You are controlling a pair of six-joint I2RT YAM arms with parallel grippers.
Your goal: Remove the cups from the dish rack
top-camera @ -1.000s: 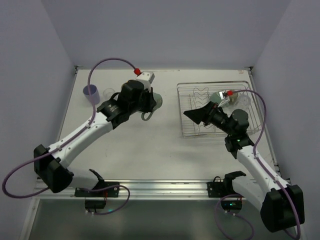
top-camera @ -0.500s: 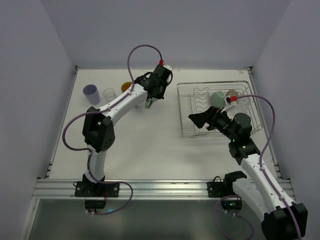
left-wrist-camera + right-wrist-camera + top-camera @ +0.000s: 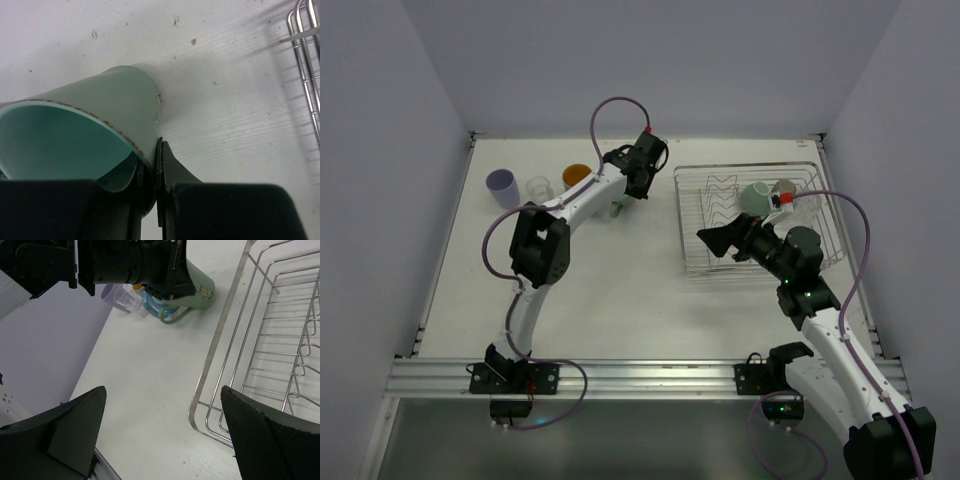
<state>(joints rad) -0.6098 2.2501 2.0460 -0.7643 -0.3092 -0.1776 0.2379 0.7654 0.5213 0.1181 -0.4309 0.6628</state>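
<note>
My left gripper [image 3: 625,196] is shut on the rim of the pale green cup [image 3: 617,208], with one finger inside and one outside [image 3: 167,165]. The cup [image 3: 120,100] is tilted, its base down by the table just left of the dish rack [image 3: 692,215]. It also shows in the right wrist view [image 3: 197,287]. The lavender cup [image 3: 501,185], the clear glass [image 3: 539,187] and the blue cup with orange inside [image 3: 577,175] stand on the table at the back left. A teal cup [image 3: 755,195] and a small olive-brown cup [image 3: 785,187] sit in the rack. My right gripper [image 3: 718,240] is open and empty over the rack's near left corner [image 3: 200,410].
The rack's zigzag wire dividers [image 3: 722,185] stand at its back left. The left arm's purple cable [image 3: 610,105] loops above the back of the table. Walls close in the table on the left, back and right.
The left arm has stretched out and brought the pale green cup down, beside the blue cup. The right gripper has drawn back a little, uncovering more of the teal cup.
</note>
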